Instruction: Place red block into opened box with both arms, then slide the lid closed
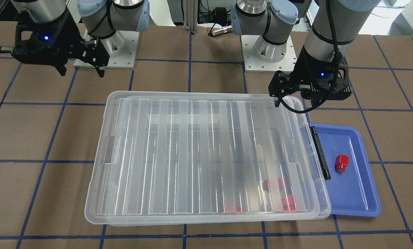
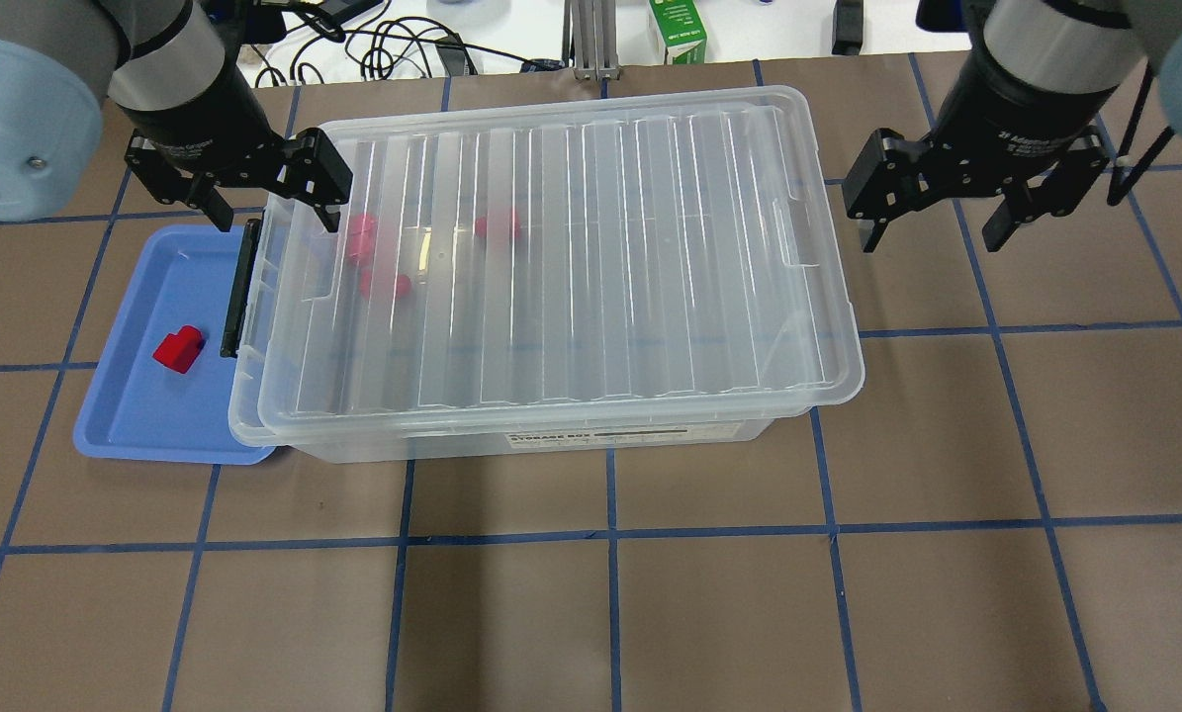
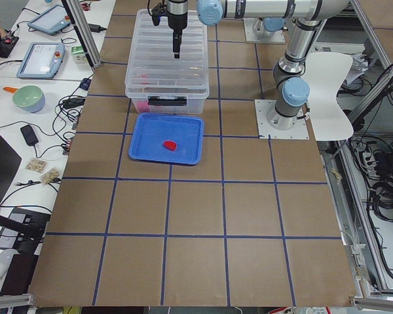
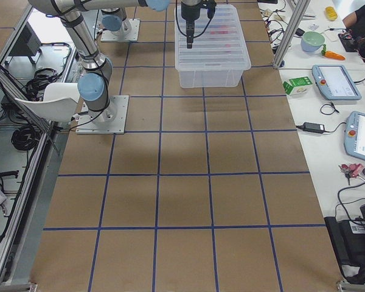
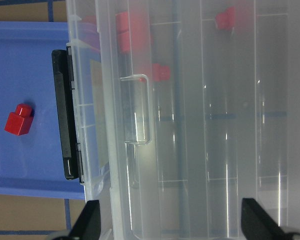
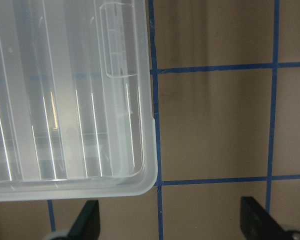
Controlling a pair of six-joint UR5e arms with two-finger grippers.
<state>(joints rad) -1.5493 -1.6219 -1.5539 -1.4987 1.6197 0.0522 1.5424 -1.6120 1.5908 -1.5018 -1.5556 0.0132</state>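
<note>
Left gripper [image 2: 276,210] hung fingers-down, jaws spread wide, left wrist [image 2: 180,84] directly above it. Right gripper [image 2: 930,232] had the same pose: fingers down, jaws wide apart, right wrist [image 2: 1041,69] above. Blue status light [image 1: 46,37] was lit on each pincer body.

Built as silver-grey tubes, left arm [image 1: 325,34] and right arm [image 1: 40,10] alike, with pale blue caps [image 1: 284,15] at the joints. Bolted by small screws onto white square base plates [image 1: 251,66]. Tipped with black skeletal claws, left gripper [image 2: 274,213] and right gripper [image 2: 932,237], each lit by a small blue lamp [image 1: 322,74]. Trailed by a black cable [image 1: 336,52] at three o'clock on the left wrist, front-facing view.
</note>
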